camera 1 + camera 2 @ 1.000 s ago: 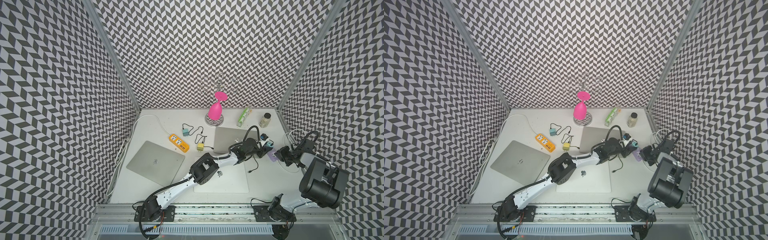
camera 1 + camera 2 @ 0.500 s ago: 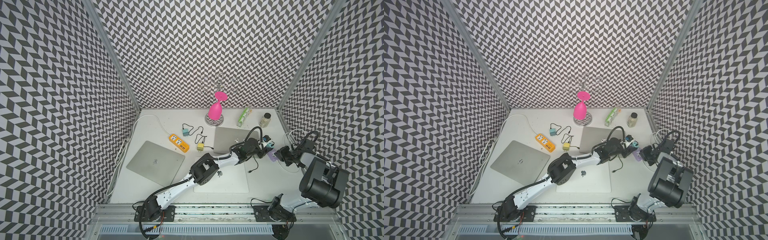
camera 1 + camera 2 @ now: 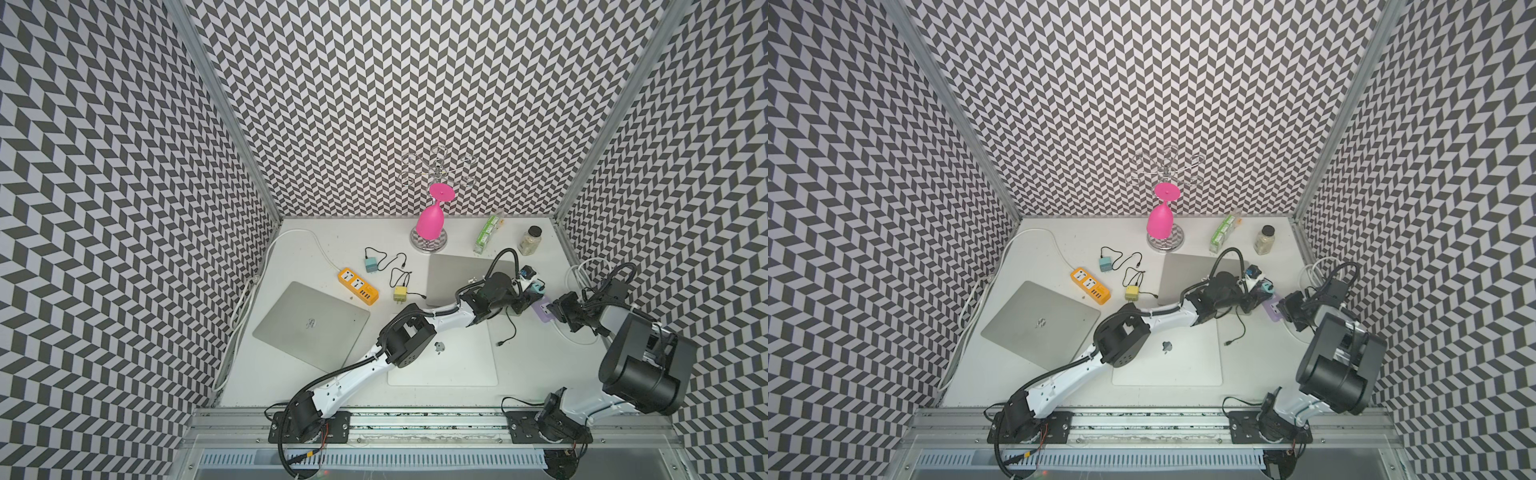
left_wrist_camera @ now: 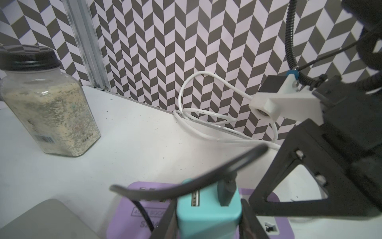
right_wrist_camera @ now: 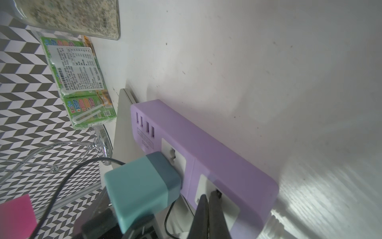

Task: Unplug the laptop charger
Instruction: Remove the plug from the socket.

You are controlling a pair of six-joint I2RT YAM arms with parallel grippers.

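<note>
A teal laptop charger (image 4: 208,213) stands on the purple power strip (image 4: 132,215) at the table's right side, its darker end against a white socket face (image 5: 177,163). My left gripper (image 4: 207,224) is shut on the charger, one black finger on each side of it. In both top views the left gripper (image 3: 525,296) reaches across the grey laptop to the charger (image 3: 539,286). My right gripper (image 5: 208,199) is shut, its tips resting on the purple power strip (image 5: 206,153) beside the charger (image 5: 142,186). The charger's black cable (image 3: 512,328) trails to a loose plug.
A spice jar (image 3: 530,241), a green drink pack (image 3: 487,234) and a pink glass on a rack (image 3: 430,222) stand at the back. Three closed laptops (image 3: 311,324) (image 3: 453,274) (image 3: 457,365), an orange power strip (image 3: 357,286) and two small chargers (image 3: 370,264) (image 3: 400,294) lie about. White cable coils (image 4: 198,115) by the right wall.
</note>
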